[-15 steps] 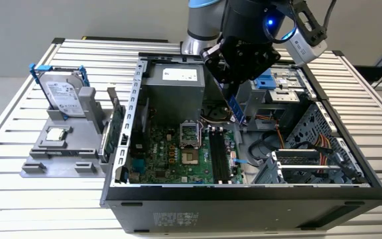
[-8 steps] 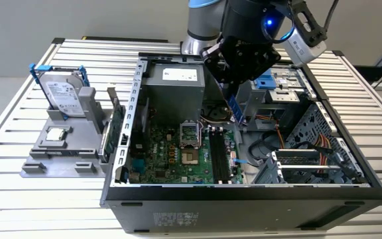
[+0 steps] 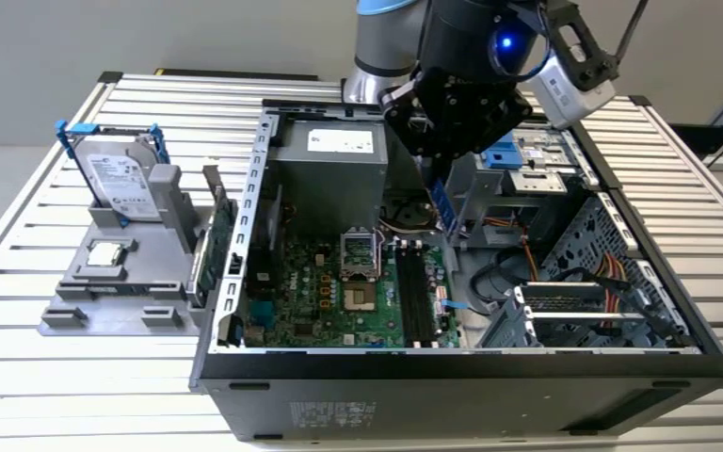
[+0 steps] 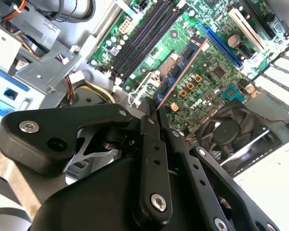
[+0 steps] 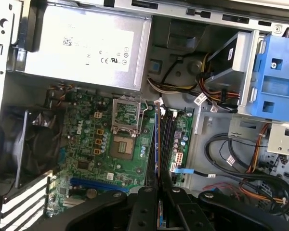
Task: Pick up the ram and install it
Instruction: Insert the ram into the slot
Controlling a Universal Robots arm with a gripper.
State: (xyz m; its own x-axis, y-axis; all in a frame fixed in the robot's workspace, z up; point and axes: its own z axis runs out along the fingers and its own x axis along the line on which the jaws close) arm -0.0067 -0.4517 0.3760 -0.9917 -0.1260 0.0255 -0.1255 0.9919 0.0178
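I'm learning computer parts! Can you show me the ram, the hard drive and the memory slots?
ram (image 4: 179, 71): second wrist view, middle of the stick.
hard drive (image 3: 120, 177): exterior view, its label.
memory slots (image 3: 412, 292): exterior view, middle of the black slots.

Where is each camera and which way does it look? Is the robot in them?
Exterior view: off the arm, high up, looking down into the open computer case; the arm and gripper, clamped on the ram, show.
First wrist view: on the arm, looking down past its fingers at the motherboard.
Second wrist view: on the arm, looking along the ram toward the memory slots; black gripper in front.
Both wrist views share the ram, slots and fan.
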